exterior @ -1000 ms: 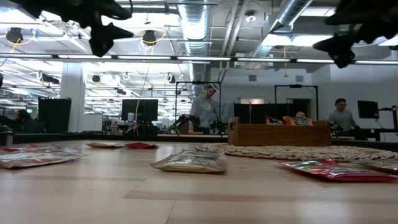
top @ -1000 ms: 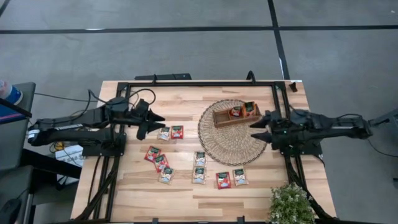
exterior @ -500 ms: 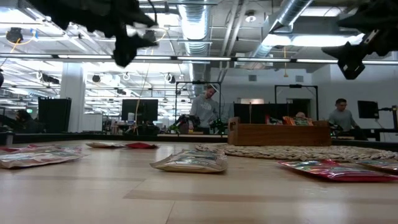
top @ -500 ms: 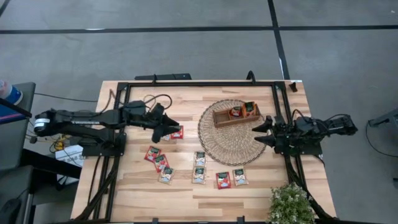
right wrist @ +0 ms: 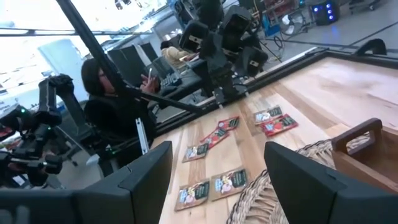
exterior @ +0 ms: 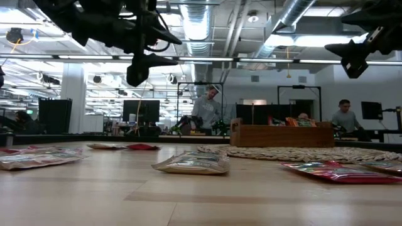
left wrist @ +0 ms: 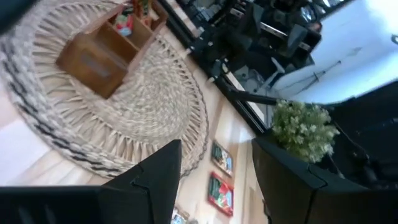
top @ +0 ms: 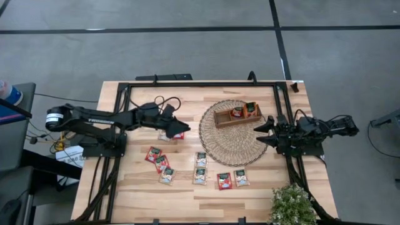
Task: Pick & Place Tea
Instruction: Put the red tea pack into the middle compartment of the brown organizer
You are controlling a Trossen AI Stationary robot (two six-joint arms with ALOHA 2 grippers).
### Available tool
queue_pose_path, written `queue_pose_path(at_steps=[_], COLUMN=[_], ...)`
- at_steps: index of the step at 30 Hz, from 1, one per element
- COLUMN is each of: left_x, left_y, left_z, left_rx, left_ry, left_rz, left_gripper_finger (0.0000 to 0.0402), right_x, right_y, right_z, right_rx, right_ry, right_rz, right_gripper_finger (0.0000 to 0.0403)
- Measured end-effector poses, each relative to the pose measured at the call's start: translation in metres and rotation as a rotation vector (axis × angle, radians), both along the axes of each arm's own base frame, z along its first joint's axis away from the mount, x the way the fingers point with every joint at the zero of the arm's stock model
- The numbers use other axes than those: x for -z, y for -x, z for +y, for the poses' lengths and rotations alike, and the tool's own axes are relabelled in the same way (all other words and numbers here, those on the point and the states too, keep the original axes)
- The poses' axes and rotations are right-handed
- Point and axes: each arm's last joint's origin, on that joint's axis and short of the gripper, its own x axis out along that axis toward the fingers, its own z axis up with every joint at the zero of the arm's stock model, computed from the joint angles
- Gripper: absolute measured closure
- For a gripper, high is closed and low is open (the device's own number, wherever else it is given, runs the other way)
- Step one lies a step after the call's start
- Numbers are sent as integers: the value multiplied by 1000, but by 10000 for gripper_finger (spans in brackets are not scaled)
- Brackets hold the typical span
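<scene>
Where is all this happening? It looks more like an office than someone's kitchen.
Most likely an open-plan lab or workshop, not a home. Beyond the pale wooden table, exposed silver ceiling ducts run overhead, dark computer monitors line long benches, and a person sits at a desk.

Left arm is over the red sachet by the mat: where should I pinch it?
Judging by its pose, the red tea sachet lies flat on the table, so come straight down with the open left pincer and pinch across two opposite edges; a pale sachet sits close beside it.
</scene>
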Motion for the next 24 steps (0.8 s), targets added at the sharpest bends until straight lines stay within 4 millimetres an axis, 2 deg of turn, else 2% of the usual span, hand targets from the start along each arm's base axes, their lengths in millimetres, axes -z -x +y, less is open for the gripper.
queue_pose_path(at_steps=[3, 7, 10, 13, 17, 20, 24], left_x=[-3, -12, -27, -34, -32, -21, -8], left_y=[1, -2, -6, -13, -32, -48, -64], left_z=[3, 8, 10, 11, 16, 18, 22], left_rx=[-37, -161, -228, -310, -376, -383, -353], left_ry=[75, 86, 71, 49, 81, 88, 49], left_rz=[23, 116, 252, 467, 688, 814, 859], left_gripper_finger=[211, 211, 211, 211, 211, 211, 211], right_x=[0, 0, 0, 0, 0, 0, 0], right_y=[0, 0, 0, 0, 0, 0, 0], right_z=[0, 0, 0, 0, 0, 0, 0], right_rx=[-2, 0, 0, 1, 1, 1, 1], right_ry=[0, 0, 0, -1, -1, -1, -1], right_rz=[0, 0, 0, 0, 0, -1, -1], right_gripper_finger=[153, 153, 153, 153, 153, 153, 153])
